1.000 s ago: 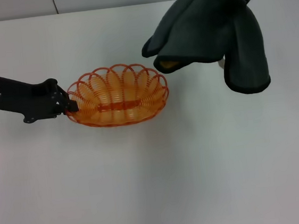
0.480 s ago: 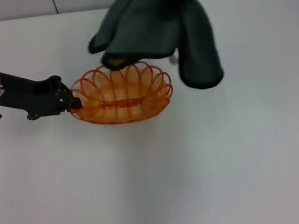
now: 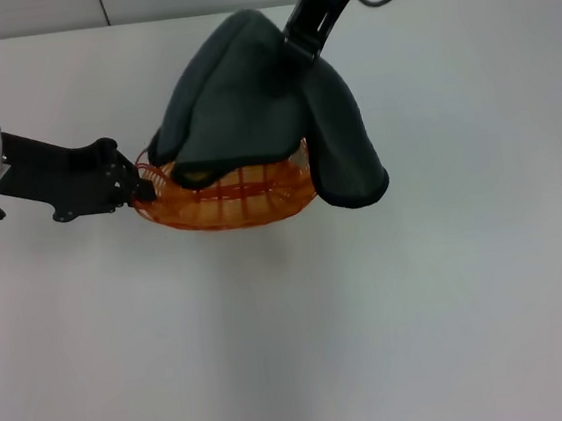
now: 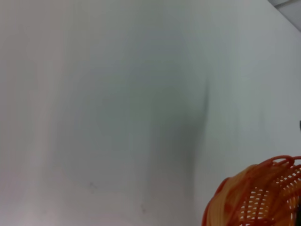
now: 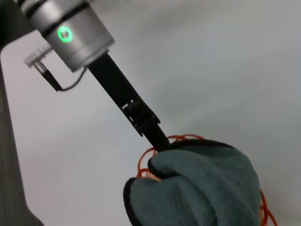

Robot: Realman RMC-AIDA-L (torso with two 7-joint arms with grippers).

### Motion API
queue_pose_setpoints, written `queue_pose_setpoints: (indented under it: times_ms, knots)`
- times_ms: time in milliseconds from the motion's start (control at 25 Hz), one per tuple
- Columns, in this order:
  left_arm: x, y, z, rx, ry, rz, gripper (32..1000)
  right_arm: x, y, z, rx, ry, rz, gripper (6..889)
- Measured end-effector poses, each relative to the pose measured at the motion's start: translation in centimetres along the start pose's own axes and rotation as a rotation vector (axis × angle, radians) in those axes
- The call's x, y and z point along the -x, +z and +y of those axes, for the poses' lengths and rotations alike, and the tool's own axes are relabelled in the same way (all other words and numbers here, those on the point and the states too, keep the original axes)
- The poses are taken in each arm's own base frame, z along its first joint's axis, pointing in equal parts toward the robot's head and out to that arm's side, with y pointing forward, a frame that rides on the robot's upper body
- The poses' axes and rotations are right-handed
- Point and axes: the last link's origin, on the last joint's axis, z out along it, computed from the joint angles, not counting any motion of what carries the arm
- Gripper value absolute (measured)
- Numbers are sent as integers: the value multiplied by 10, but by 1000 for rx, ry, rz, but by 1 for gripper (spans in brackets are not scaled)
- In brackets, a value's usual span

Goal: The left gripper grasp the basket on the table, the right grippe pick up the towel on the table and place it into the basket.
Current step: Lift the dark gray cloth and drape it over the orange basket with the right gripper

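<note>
Over the basket (image 3: pixel 225 201), the towel (image 3: pixel 250 108) hangs draped from the right grippe (image 3: pixel 296 50), whose jaws are closed on the cloth's upper fold. Below those jaws most of the cloth spreads across the basket's far rim and opening, while one thick lobe falls outside the wire wall on the side away from the left gripper (image 3: pixel 136 190). That claw's jaws are clamped on the scalloped rim at the basket's end, pinning it to the table (image 3: pixel 372 311); the right wrist view shows the same black link reaching in under the towel's edge.

The placing step looks to be in hand: the cloth is above and partly touching the basket but has not been let go, and whether it rests on the basket floor cannot be told. The next move likely calls for lowering and shifting the right jaws toward the left claw, so the hanging lobe clears the rim and lands inside, then opening them. Meanwhile the left jaws should hold firm against any tug.
</note>
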Motion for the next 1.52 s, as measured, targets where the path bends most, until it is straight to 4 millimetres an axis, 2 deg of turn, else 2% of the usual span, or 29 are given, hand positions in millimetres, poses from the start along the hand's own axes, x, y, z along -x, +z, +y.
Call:
queue_pose_setpoints:
  times_ms: [640,1520]
  knots:
    - [-1,2,7,14,6,-6,92,-4,53,-6,-93,-28,42,63]
    - [-3,2,12,19,17,-8,92,1,76,0,-90,-76,28,64]
